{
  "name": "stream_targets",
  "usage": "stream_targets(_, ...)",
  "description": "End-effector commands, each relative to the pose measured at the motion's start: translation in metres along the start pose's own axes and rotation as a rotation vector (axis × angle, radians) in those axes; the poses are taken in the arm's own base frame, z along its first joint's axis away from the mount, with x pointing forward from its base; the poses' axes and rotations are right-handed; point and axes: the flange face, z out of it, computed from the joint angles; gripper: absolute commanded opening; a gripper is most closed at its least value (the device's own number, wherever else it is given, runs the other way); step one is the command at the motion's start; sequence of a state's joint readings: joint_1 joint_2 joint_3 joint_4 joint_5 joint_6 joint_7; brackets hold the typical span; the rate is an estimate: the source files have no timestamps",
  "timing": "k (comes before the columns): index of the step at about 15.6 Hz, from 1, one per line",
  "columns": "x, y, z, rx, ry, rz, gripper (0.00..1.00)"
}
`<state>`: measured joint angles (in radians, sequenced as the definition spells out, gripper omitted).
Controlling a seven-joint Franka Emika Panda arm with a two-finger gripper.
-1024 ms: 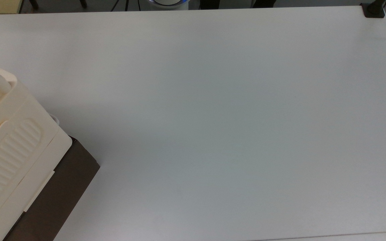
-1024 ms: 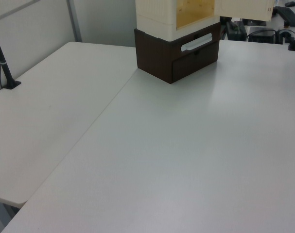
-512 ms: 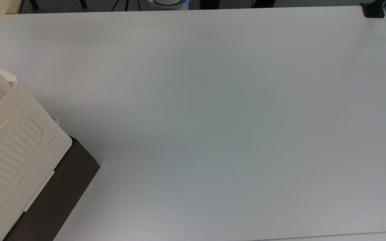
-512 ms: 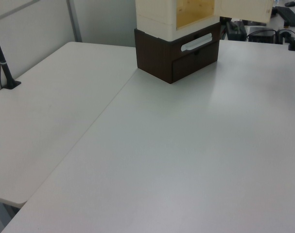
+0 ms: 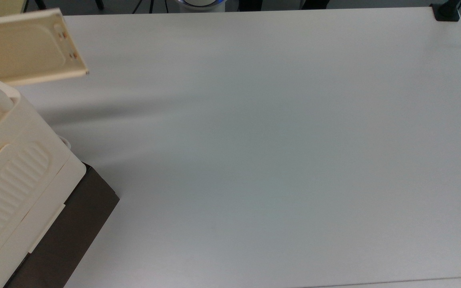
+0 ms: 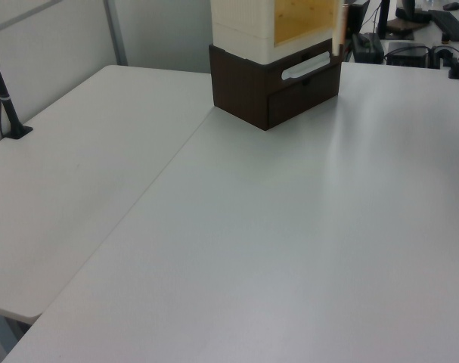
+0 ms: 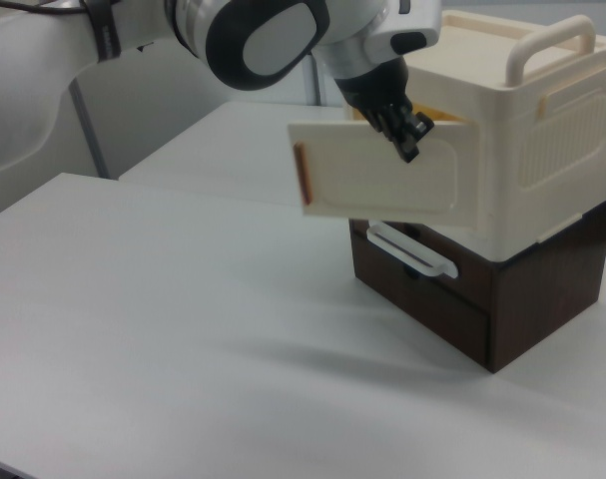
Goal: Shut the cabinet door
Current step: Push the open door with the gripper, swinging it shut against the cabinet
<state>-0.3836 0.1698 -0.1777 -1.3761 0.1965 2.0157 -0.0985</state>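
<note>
The gripper (image 7: 410, 140) is leaning on the top edge of the cabinet door (image 7: 377, 182), probably to push it; it is closed. The door is sticking out half open from the cream cabinet (image 7: 532, 150), which is sitting on a brown drawer box (image 7: 512, 299).

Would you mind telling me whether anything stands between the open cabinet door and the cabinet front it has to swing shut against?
Nothing visible does. In the right view the cabinet door stands swung out from the cream cabinet, with the gripper at the door's upper edge. The opening behind it looks unblocked, and the table beneath the door's swing is bare.
</note>
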Motion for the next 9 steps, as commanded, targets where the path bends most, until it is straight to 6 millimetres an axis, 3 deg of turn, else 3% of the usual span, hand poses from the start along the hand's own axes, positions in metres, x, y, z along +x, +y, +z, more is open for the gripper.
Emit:
stream_targets(1, 0.004, -0.012, 0.008, 0.021, 0.051, 0.006, 0.00)
stream_targets(5, 0.016, -0.030, 0.022, 0.023, 0.142, -0.013, 0.00)
stream_targets(9, 0.022, -0.032, 0.035, 0.017, 0.191, -0.014, 0.00)
